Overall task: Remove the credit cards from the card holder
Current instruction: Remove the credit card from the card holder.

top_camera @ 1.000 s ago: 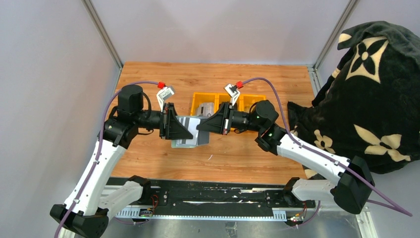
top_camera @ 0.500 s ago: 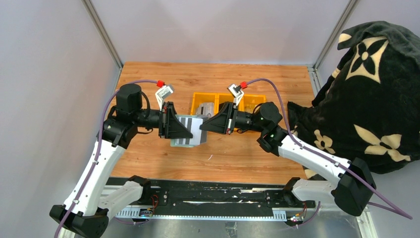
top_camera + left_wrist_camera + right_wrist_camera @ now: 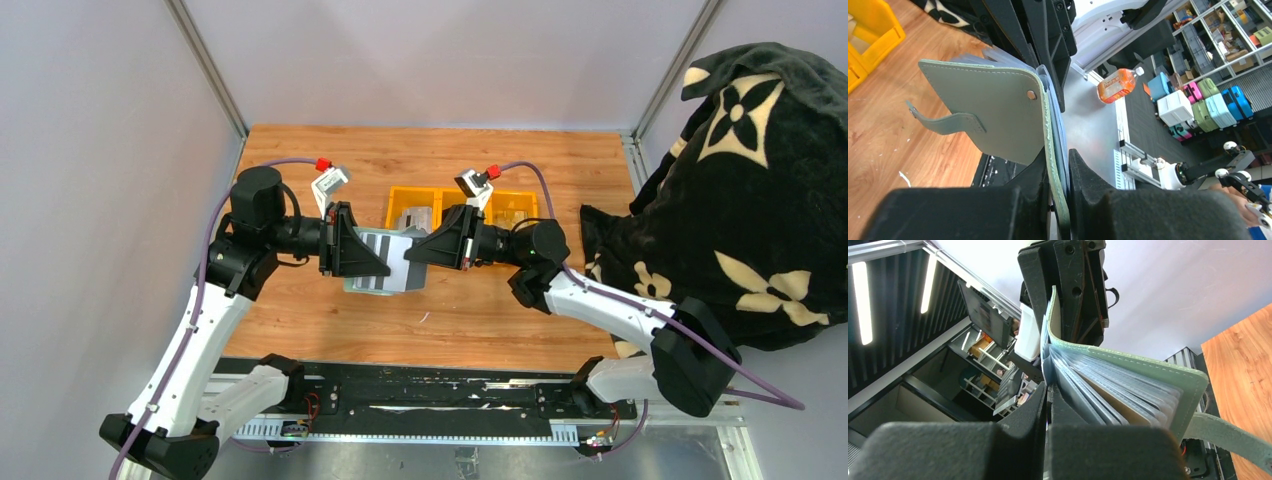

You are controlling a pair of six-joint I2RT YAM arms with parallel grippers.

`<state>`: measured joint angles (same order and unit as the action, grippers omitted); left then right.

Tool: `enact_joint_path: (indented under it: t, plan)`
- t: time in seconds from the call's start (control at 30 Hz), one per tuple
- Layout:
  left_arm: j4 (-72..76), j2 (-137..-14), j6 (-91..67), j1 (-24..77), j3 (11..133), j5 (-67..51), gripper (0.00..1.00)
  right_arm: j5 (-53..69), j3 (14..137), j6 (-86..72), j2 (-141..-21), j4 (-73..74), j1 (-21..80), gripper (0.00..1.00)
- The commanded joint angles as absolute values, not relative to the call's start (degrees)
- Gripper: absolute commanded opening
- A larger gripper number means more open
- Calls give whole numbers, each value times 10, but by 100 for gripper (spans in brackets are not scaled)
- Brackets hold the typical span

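The sage-green card holder hangs in the air between both grippers, above the wooden table. My left gripper is shut on its spine edge; the left wrist view shows the green cover clamped between the fingers. The holder's pockets fan open in the right wrist view, with a tan credit card in one pocket. My right gripper is shut on a thin pale grey card edge at the outermost pocket. The other cards are hidden in the pockets.
A yellow three-compartment bin stands just behind the grippers, with grey cards in it; its corner shows in the left wrist view. A black floral blanket lies at the right edge. Grey walls close the left and back.
The right arm's elbow has swung left and the right gripper has shifted slightly right and up. The holder and the left gripper have stayed almost in place.
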<state>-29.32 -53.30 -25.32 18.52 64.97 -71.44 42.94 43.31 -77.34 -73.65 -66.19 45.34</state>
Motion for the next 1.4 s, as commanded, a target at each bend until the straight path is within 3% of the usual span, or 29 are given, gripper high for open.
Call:
enact_joint_path:
  t: [0.0, 0.33, 0.47, 0.67, 0.9, 1.03, 1.37]
  plan:
    - [-259, -523, -263, 185, 681, -744, 0, 449, 411, -807, -726, -730, 437, 0]
    - [-241, -526, -278, 183, 684, -740, 0, 449, 404, -731, -669, -610, 427, 0]
    - [-237, -526, -281, 183, 683, -733, 0, 447, 417, -731, -679, -611, 433, 21]
    - [-241, -525, -270, 182, 682, -705, 0, 448, 434, -734, -694, -629, 443, 28]
    - [-301, -535, -217, 182, 698, -672, 0, 460, 454, -733, -699, -641, 446, 25]
    - [-347, -542, -170, 178, 715, -653, 0, 463, 448, -708, -686, -593, 445, 1]
    - [-482, -566, -45, 172, 777, -608, 0, 487, 414, -628, -595, -397, 338, 0]
